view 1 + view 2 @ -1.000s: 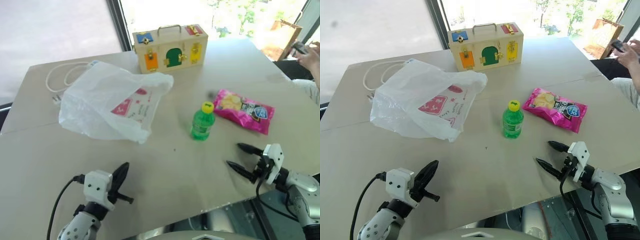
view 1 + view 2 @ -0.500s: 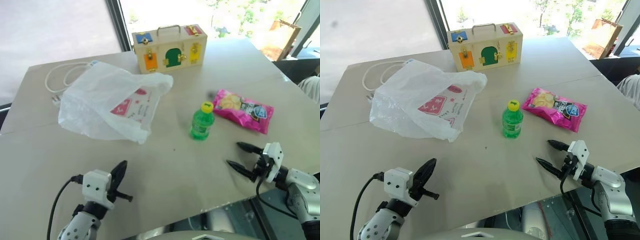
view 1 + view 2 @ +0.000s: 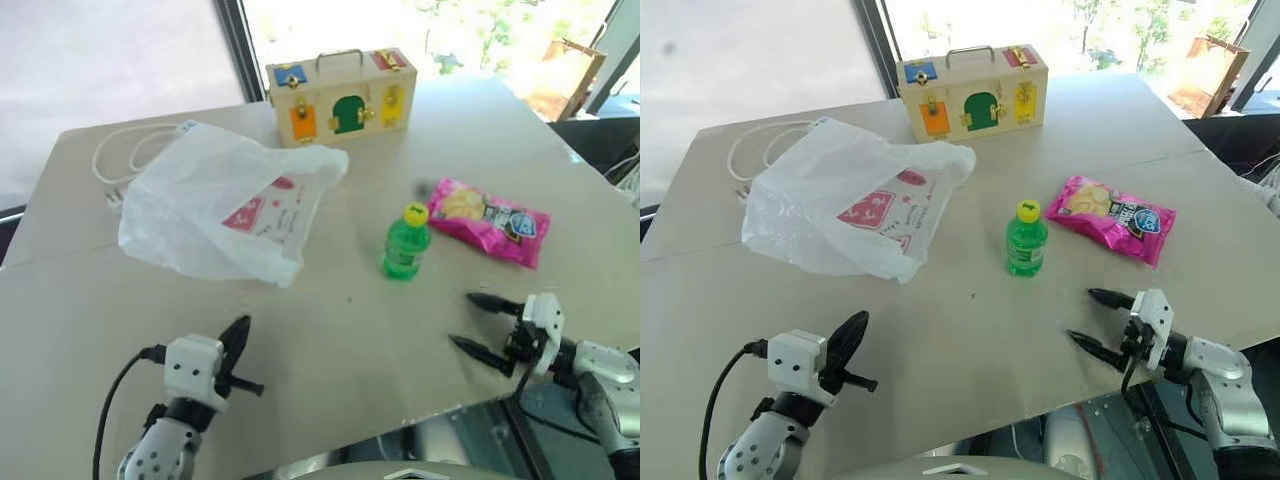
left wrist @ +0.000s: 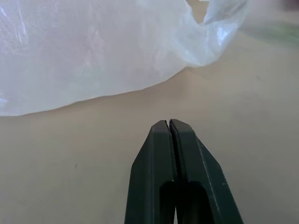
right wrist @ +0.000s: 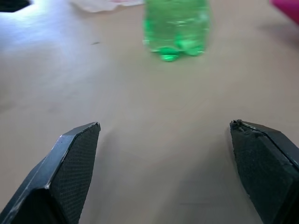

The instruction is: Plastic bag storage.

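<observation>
On table (image 3: 330,330): one plastic bag (image 3: 215,205), one bottle (image 3: 405,243), one box (image 3: 341,96).

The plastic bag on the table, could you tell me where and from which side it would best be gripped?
Probably at the gathered, crumpled end of the plastic bag, the part lying nearest the wooden box. There the film bunches into a ridge that two fingers could pinch; elsewhere it lies broad and puffed. Come in low from the robot's side. The right gripper is open; the left gripper is shut and must open first.
</observation>
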